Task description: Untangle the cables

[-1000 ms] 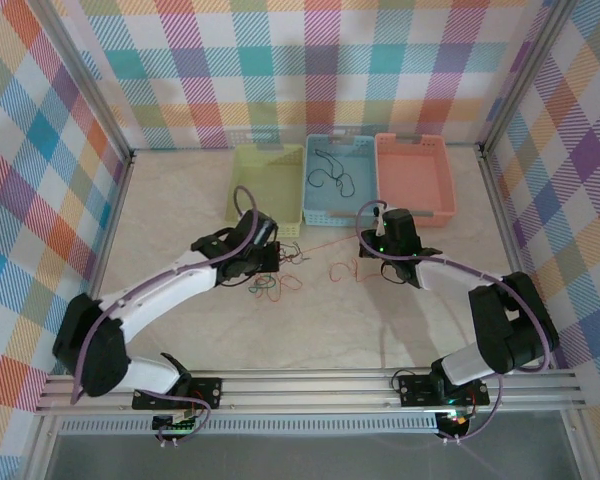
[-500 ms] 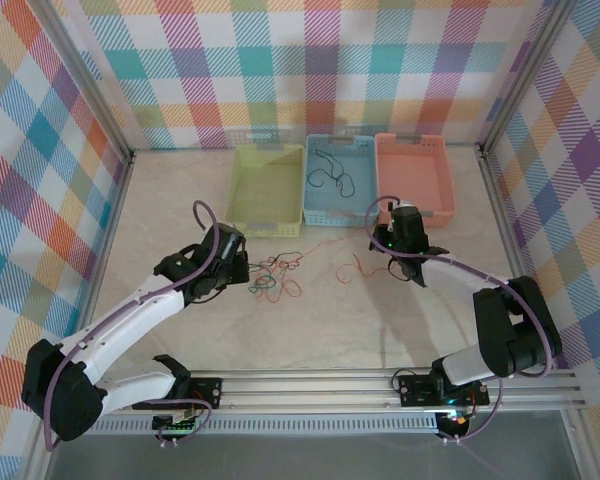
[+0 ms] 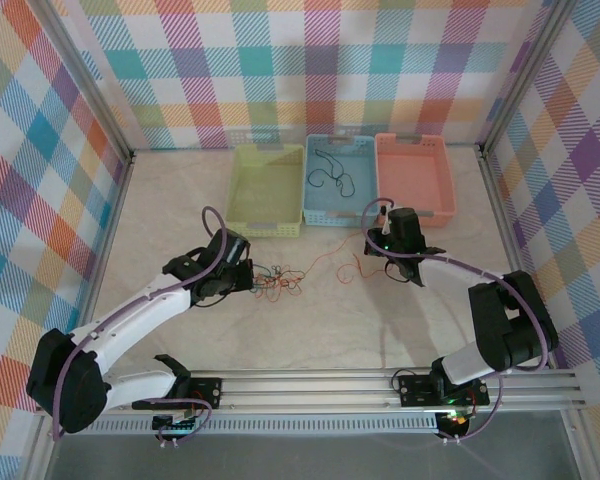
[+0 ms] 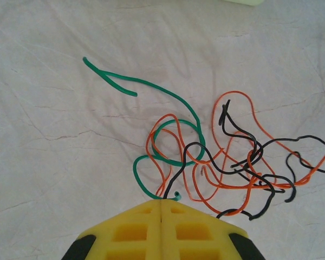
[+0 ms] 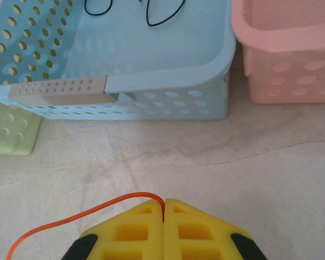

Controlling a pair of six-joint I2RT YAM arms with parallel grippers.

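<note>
A tangle of orange (image 4: pixel 244 187), black (image 4: pixel 244 138) and green (image 4: pixel 151 86) cables lies on the table, left of centre (image 3: pixel 280 280). My left gripper (image 3: pixel 250 275) is at the tangle's left edge. In the left wrist view its yellow fingers (image 4: pixel 124 233) are shut, with the black cable running into the seam at their tip (image 4: pixel 163 199); the green cable's end curls just beside it. My right gripper (image 3: pixel 382 248) is shut on one end of the orange cable (image 5: pixel 92 211), which leaves its tip (image 5: pixel 164 203) to the left. That strand (image 3: pixel 330 258) runs back to the tangle.
Three baskets stand in a row at the back: yellow-green (image 3: pixel 265 228), blue (image 3: pixel 338 216) with a black cable (image 3: pixel 330 172) inside, and pink (image 3: pixel 416 140). The blue basket's front wall (image 5: pixel 168 100) and the pink one (image 5: pixel 292 76) are close ahead of the right gripper.
My left gripper drew back to the left, then came right again to the tangle's edge. The tangle is more bunched. The right gripper shifted only slightly, still holding the orange cable.
</note>
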